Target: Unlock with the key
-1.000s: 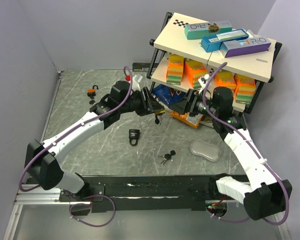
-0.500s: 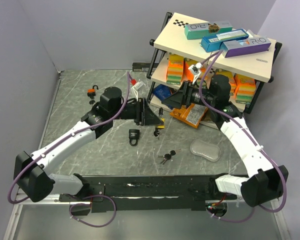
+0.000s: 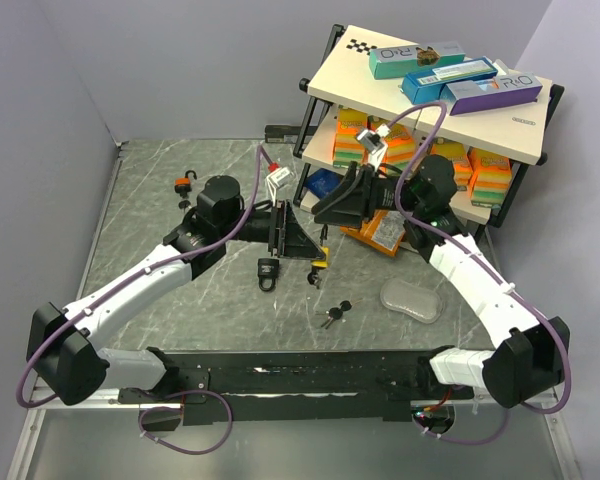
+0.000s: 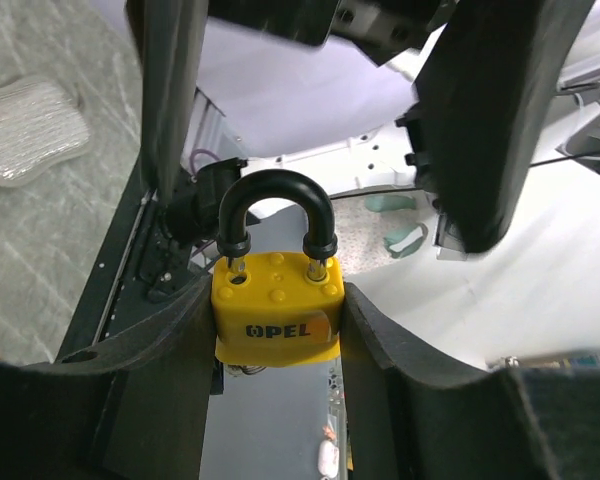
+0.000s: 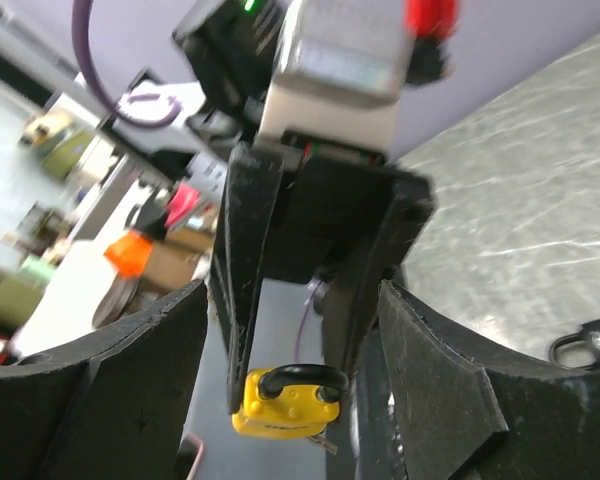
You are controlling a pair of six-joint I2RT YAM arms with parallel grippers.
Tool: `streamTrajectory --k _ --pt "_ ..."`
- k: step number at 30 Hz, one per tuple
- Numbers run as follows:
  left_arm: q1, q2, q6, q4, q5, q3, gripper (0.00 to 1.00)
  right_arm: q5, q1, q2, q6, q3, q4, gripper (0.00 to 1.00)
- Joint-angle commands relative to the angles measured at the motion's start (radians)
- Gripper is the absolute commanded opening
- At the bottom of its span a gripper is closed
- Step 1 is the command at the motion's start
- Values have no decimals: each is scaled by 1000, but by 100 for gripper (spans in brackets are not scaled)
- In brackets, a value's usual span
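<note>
While the left gripper pinches the yellow padlock with the black shackle by its body sides, the lock hangs off the table at centre of the top view. Shackle is popped open, one leg out of its hole, shackle end facing the right gripper. That one hovers just above the lock in the frame, jaws wide, nothing in them.

A small metallic bit shows under the lock body in both wrist views. Might be a key in the cylinder, too small to tell. A loose bunch of black-headed keys lies on the grey marbled tabletop, below and right of the lock.

My read: right arm is lining up on the lock.

To do it well:
- left holds rigid, no regrip
- right goes for the shackle side, not the keyway face
- narrow the jaws before contact
- pinch the shackle, pull it open

Risk: side load pries the lock out of the left pinch.
</note>
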Motion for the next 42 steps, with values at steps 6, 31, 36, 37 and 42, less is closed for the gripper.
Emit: streamTrajectory --k 6,31,36,37,42 --pt "6 -39 -49 151 27 9 1 -96 40 -12 -37 25 -29 67" --pt "43 -70 215 -313 -474 100 1 74 37 -6 -259 91 -452 0" --pt "40 -59 310 -433 -614 126 1 184 41 28 -313 133 -570 0" --pt "40 -61 318 -428 -607 117 1 203 43 28 -302 123 -564 0" --pt "40 -69 307 -366 -490 75 1 221 40 16 -245 68 -455 24"
